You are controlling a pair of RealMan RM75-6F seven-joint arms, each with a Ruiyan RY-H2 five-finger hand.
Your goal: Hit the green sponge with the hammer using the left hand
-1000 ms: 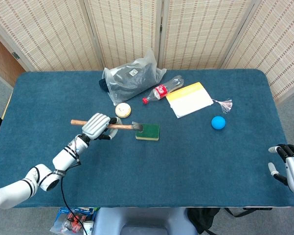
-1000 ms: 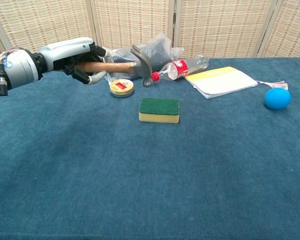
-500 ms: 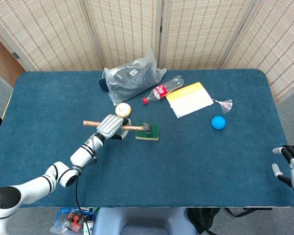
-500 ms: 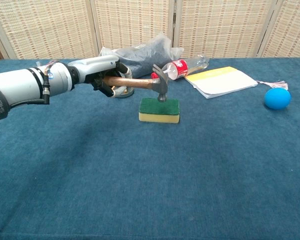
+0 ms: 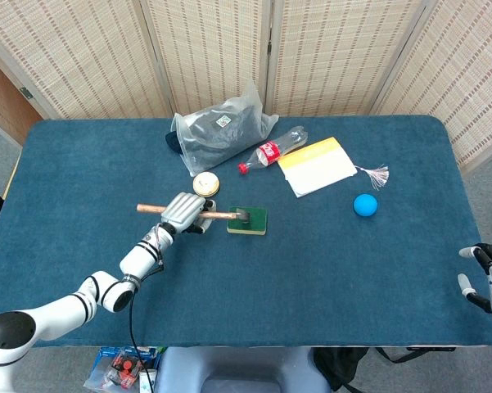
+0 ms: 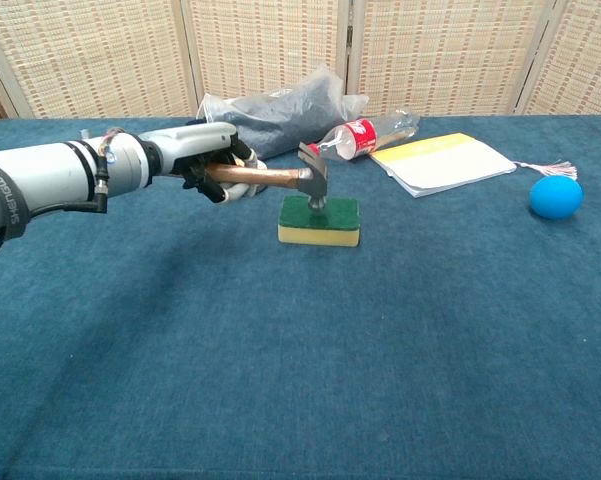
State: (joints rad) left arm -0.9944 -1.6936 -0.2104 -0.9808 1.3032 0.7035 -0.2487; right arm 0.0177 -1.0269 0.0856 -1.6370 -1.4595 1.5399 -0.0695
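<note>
- Reaching in from the left, your left hand (image 6: 208,160) wraps around the wooden handle of the hammer (image 6: 280,176), fingers closed on it, the handle lying about level.
- Your hammer's metal head points down and meets the top of the green sponge (image 6: 320,219); in the head view (image 5: 247,219) the head sits over the sponge's left part.
- That sponge lies flat on the blue table (image 6: 380,350), roughly midway between the left and right edges and nearer the far edge than the near one.
- Just behind your left hand in the head view, a small round tin (image 5: 205,184) rests on the cloth.
- Toward the far edge, a grey plastic bag (image 5: 221,129) lies bunched, and a plastic bottle (image 5: 271,150) with a red label lies on its side beside it.
- Right of the bottle, a yellow-edged notepad (image 5: 318,166) lies flat, with a small tassel (image 5: 376,174) at its right.
- A blue ball (image 5: 365,205) sits well apart from the sponge, toward the right edge.
- Your right hand (image 5: 489,282) shows only at the near right corner, off the cloth, holding nothing, with fingers apart.
</note>
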